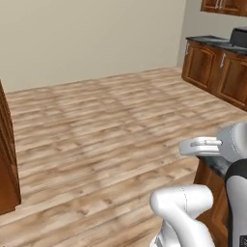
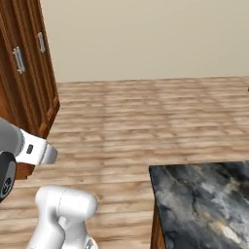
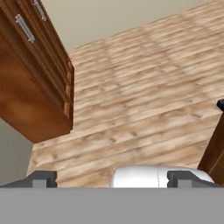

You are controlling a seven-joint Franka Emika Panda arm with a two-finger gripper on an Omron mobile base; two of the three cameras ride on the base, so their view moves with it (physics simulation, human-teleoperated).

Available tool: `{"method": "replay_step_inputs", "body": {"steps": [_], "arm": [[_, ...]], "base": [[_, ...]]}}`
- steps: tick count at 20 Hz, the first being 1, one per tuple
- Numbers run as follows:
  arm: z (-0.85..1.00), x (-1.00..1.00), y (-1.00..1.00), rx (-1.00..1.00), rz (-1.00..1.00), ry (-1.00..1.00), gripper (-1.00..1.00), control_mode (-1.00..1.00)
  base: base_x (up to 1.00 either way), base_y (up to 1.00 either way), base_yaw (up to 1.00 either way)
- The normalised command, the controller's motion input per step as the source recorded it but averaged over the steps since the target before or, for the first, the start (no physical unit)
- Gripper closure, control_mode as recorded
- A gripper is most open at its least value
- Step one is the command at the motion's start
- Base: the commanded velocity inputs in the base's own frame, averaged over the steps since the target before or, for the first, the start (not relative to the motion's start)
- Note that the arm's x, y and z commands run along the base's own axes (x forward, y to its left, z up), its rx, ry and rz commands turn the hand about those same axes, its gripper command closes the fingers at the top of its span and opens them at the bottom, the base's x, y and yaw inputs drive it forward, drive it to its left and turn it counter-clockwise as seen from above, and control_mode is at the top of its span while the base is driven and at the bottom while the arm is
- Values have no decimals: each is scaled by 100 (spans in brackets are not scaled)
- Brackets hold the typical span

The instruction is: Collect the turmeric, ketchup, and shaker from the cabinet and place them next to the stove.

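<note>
The turmeric, the ketchup, the shaker and the stove are out of view. In the hand view my gripper [image 3: 114, 179] is open, its two dark fingertips [image 3: 41, 178] far apart with nothing between them. It points out over bare wooden floor [image 3: 144, 87]. Brown wooden wall cabinets [image 1: 224, 6] with shut doors show at the top right of the left base view. I cannot tell whether one of them is the task's cabinet.
A tall brown wooden cupboard [image 2: 24, 73] with grey bar handles stands at the left, also in the hand view [image 3: 35, 74]. A dark marble counter [image 2: 204, 199] lies close on the right. Base cabinets under a dark counter [image 1: 217, 67] line the far right, with a dark appliance [image 1: 239, 36].
</note>
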Motion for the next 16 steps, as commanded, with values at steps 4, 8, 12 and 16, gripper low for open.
{"method": "replay_step_inputs", "body": {"steps": [4,8,12,16], "arm": [[0,0,0,0,0,0,-100,100],[0,0,0,0,0,0,-100,100],[0,0,0,0,0,0,-100,100],[0,0,0,0,0,0,-100,100]], "base": [[72,0,-39],[82,0,-40],[84,1,-40],[88,9,-41]]}}
